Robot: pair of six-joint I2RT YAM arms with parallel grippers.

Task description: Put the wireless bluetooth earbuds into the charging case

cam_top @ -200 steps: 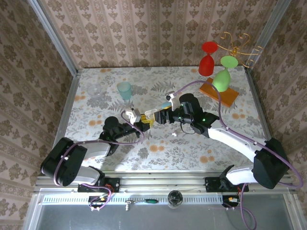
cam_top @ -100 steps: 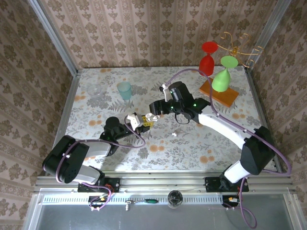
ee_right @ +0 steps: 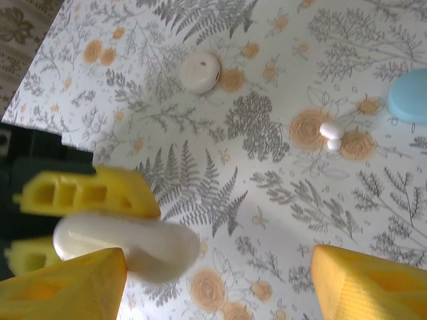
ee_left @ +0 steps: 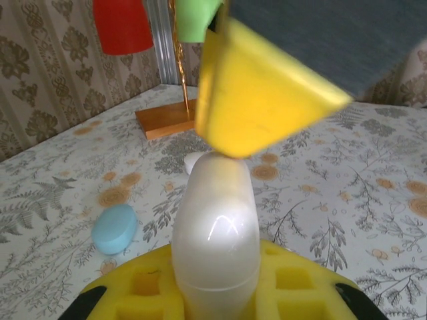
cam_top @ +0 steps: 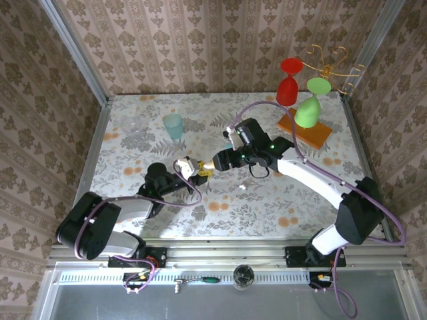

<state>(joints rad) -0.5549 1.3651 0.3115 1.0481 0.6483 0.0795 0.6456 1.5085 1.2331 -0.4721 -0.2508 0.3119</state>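
While one tiny white earbud [ee_right: 331, 131] lay loose on the table [ee_right: 267, 200] ahead of the wide-parted, empty jaws of the right gripper [ee_right: 213, 280], we saw the left gripper [ee_left: 217, 293] clamped tight on a glossy white pebble-shaped case [ee_left: 217, 227] jutting out from between its jaws.

the right arm [cam_top: 313, 183] has stretched out longer. its wrist [cam_top: 248, 137], first level with the white pebble-shaped plastic case [cam_top: 185, 162] and to the right of it, swung off toward the far wall, then settled partway back. the right gripper [ee_right: 213, 285] now slants down at the case from behind, one yellow fingertip [ee_left: 260, 100] at its free end.
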